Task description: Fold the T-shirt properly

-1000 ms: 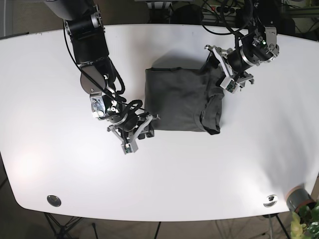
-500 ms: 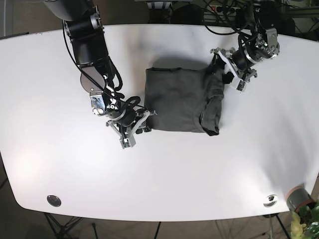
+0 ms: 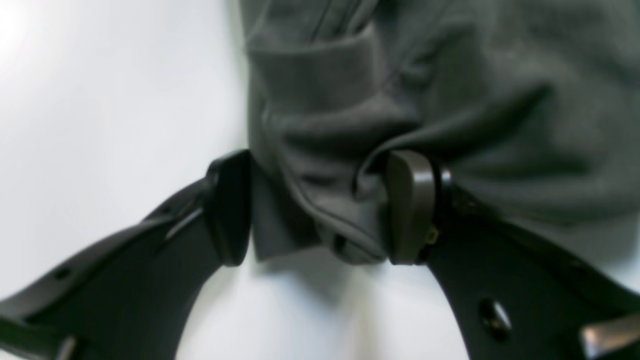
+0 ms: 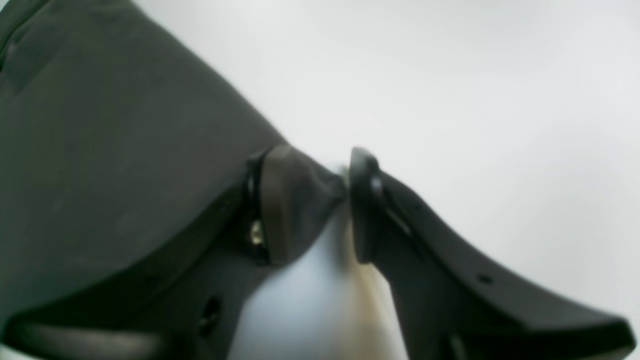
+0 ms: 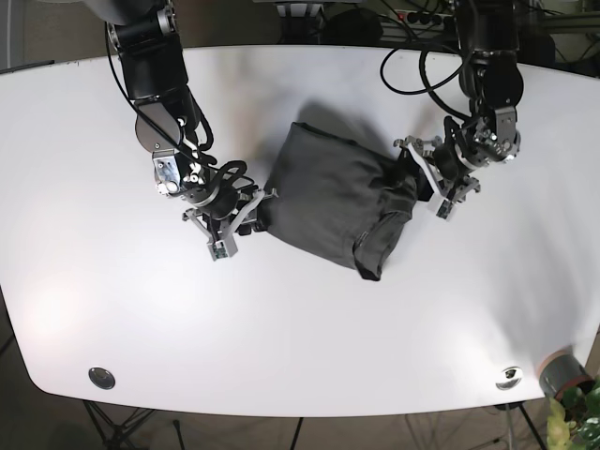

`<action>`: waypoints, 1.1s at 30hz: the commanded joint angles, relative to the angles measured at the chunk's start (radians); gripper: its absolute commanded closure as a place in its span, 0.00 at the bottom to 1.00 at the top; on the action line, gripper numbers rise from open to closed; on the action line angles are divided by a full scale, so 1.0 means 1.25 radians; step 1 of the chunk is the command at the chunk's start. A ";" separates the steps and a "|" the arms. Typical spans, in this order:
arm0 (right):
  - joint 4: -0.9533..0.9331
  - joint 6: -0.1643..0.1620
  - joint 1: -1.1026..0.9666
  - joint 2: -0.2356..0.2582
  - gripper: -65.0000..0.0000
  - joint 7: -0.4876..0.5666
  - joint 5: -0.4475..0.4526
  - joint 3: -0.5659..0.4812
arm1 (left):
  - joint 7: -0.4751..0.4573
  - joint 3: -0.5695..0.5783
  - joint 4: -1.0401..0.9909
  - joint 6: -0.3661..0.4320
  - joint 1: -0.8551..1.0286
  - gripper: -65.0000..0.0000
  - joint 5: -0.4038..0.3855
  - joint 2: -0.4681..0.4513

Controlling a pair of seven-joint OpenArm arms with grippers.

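Two arms meet at a dark grey shirt (image 5: pixel 337 197) lying near the middle of the white table (image 5: pixel 300 328), turned askew to the table's edges. In the base view the right gripper (image 5: pixel 246 217) sits at the shirt's left edge and the left gripper (image 5: pixel 424 183) at its right edge.

The right wrist view shows the right gripper (image 4: pixel 345 202) with its fingers (image 4: pixel 280 205) nearly closed on a small corner of the shirt (image 4: pixel 115 150); the cloth wraps over one pad and ends at the narrow gap before the other.

The left wrist view shows the left gripper (image 3: pixel 317 207) with its fingers (image 3: pixel 407 205) set wider, holding a thick bunched fold of the shirt (image 3: pixel 400 90) between them, the pads pressing into the cloth on both sides. A rolled hem hangs just below the pads over the table (image 3: pixel 100 100).

In the base view, a loose flap of the shirt droops at its lower right, ending in a dark open fold.
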 commanded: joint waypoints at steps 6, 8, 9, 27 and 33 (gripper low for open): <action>0.097 0.005 -0.062 0.015 0.73 0.013 0.008 0.003 | -0.010 0.035 -0.080 -0.002 -0.133 0.44 0.029 0.015; 0.123 0.004 -0.089 0.015 0.73 0.012 0.008 0.003 | -0.010 0.040 -0.111 -0.002 -0.170 0.44 0.049 0.015; 0.134 0.004 -0.100 0.015 0.73 0.012 0.008 0.003 | -0.012 0.040 -0.128 -0.002 -0.188 0.44 0.060 0.017; 0.297 0.002 -0.262 -0.056 0.73 0.009 0.009 -0.033 | -0.035 0.035 -0.166 0.002 -0.321 0.44 0.081 -0.045; 0.340 0.002 -0.278 -0.027 0.73 -0.014 0.008 -0.034 | -0.036 0.037 -0.021 0.027 -0.261 0.43 0.083 -0.041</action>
